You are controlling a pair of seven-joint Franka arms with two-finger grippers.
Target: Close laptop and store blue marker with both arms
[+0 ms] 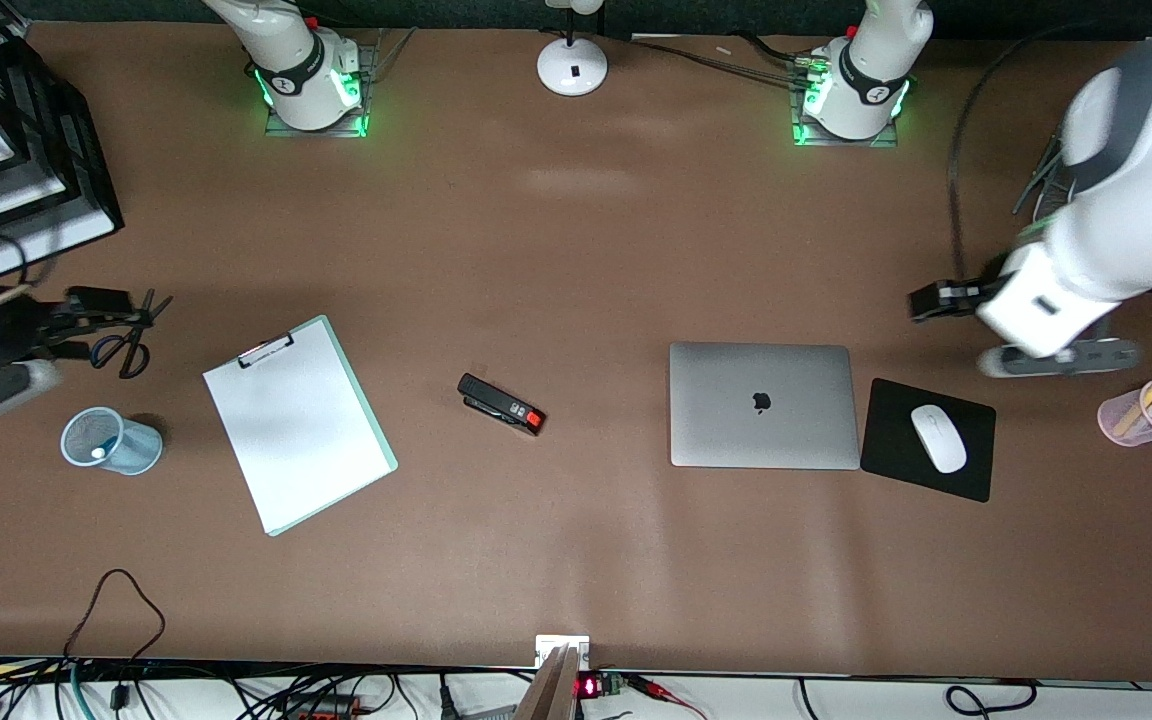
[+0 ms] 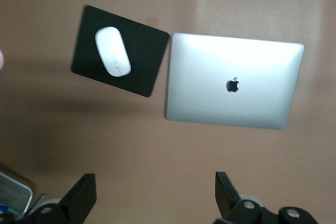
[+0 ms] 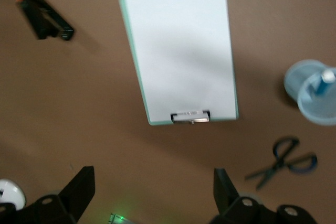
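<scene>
Now laptop (image 1: pixel 763 405) shut flat, blue marker (image 1: pixel 99 452) in mesh cup (image 1: pixel 111 441), left hand (image 2: pixel 152 192) spread.

The laptop (image 1: pixel 763 405) has a smooth, matt silver metal lid that catches a soft sheen, its logo dark; the mouse pad (image 1: pixel 886 440) looks matt black like cloth, the mouse (image 1: pixel 938 438) glossy white plastic; the surface (image 1: pixel 576 250) is matt brown, and the clipboard (image 1: pixel 296 425) carries plain white paper

Brown table (image 1: pixel 576 250); closed laptop (image 1: pixel 763 404), mouse pad (image 1: pixel 896 470) (mouse (image 1: pixel 938 437) on it), stapler (image 1: pixel 501 404), clipboard (image 1: pixel 298 423), scissors (image 1: pixel 126 345)
</scene>
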